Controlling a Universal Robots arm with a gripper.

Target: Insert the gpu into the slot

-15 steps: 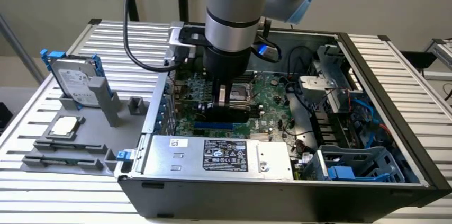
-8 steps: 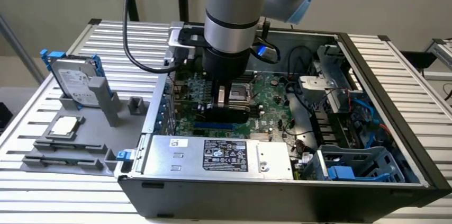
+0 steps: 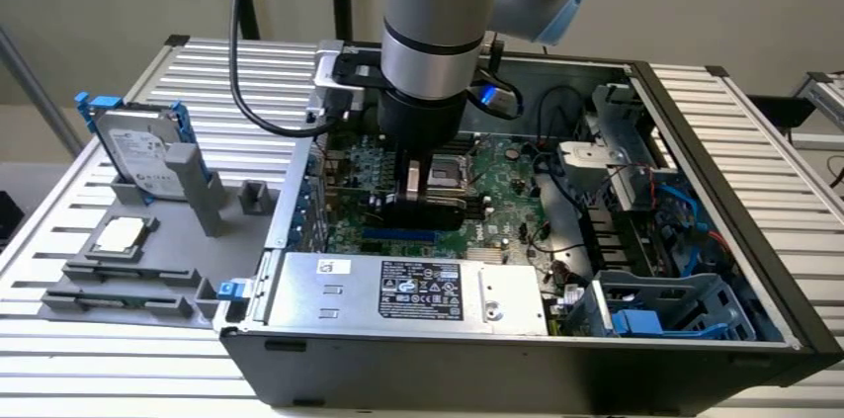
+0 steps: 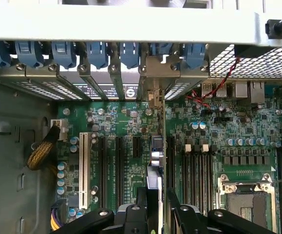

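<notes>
Your gripper (image 4: pixel 156 204) has its jaws part-closed, clamped on the gpu (image 3: pixel 425 210), edge-on over the slot (image 3: pixel 402 237); any tilt or offset from the slot could jam it or bend its edge contacts.

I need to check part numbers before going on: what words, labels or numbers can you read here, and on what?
Nothing can be read with certainty.
Power-supply box: black-and-white label, print too small.
Same box, small white sticker: blurred.
Hard drive: silver label, unreadable.
Motherboard: white printing, too blurred.
Label strip below the blue clips: round mark, unreadable.
gpu in the tool: no print visible.
</notes>
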